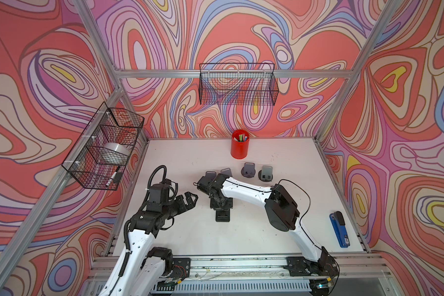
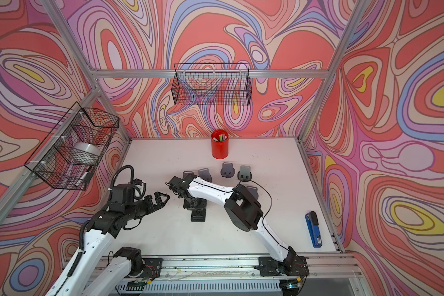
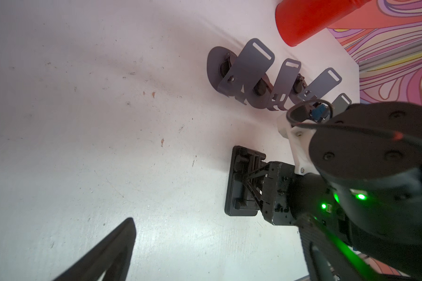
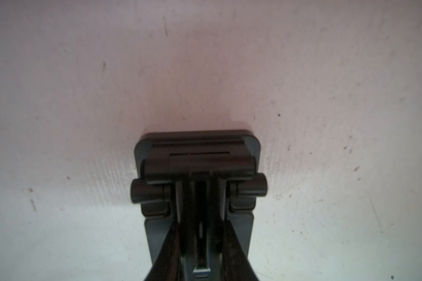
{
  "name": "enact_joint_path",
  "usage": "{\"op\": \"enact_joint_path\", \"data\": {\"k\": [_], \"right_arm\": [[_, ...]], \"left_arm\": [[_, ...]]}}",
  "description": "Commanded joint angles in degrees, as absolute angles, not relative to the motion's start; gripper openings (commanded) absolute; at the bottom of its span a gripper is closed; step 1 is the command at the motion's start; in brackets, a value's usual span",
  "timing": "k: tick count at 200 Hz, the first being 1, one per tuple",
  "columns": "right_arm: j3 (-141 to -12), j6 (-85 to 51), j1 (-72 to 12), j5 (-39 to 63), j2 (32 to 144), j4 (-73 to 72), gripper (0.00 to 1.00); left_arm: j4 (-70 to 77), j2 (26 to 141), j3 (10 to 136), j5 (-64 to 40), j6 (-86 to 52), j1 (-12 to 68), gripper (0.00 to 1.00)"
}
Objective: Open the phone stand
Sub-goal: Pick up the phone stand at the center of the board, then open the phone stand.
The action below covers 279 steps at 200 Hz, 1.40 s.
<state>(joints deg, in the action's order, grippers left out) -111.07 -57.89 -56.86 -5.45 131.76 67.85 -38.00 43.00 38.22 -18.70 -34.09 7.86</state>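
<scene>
The black plastic phone stand [image 1: 222, 216] sits near the middle of the white surface [image 1: 190, 238], in front of a row of grey metal holders [image 1: 249, 169]. The right tool [image 4: 201, 226] meets it from above, its fingers [image 4: 232, 243] clamped against both sides of the stand's narrow central arm. The left tool [image 1: 194, 199] hovers near the stand, on its left, with fingers wide apart and holding nothing.
</scene>
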Motion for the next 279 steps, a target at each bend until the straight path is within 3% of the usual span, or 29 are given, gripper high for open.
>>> {"op": "enact_joint_path", "data": {"k": [1, 55, 96, 153, 198, 233, 279], "right_arm": [[-107.20, -54.13, -54.99, -4.99, 129.12, 64.29, 0.00], [-99.85, -43.60, -49.09, 2.47, 113.88, 56.69, 0.00], [-89.79, -38.66, -43.06, 15.76, 102.51, 43.37, 0.00], [-79.84, -32.76, -34.84, 33.79, 92.20, 29.63, 0.00], [-75.51, -32.14, -28.72, 48.26, 87.42, 20.03, 0.00], [-72.29, -35.69, -23.34, 57.28, 86.17, 12.54, 0.00], [-72.37, -35.94, -22.58, 62.36, 85.66, 9.54, 0.00]], "left_arm": [[-37.10, 43.93, 37.01, -23.41, -33.58, 7.56, 0.98], [-18.61, 43.64, 30.30, -37.11, -41.87, 7.60, 0.91], [2.08, 45.55, 25.26, -42.23, -51.08, 8.63, 0.91], [27.10, 59.53, 29.00, -41.82, -56.59, 18.86, 0.95], [51.50, 70.19, 32.89, -43.76, -64.81, 20.73, 0.95], [54.19, 73.35, 36.35, -44.59, -63.35, 22.85, 0.94], [57.79, 77.27, 39.95, -46.15, -64.14, 24.64, 0.98]]}}
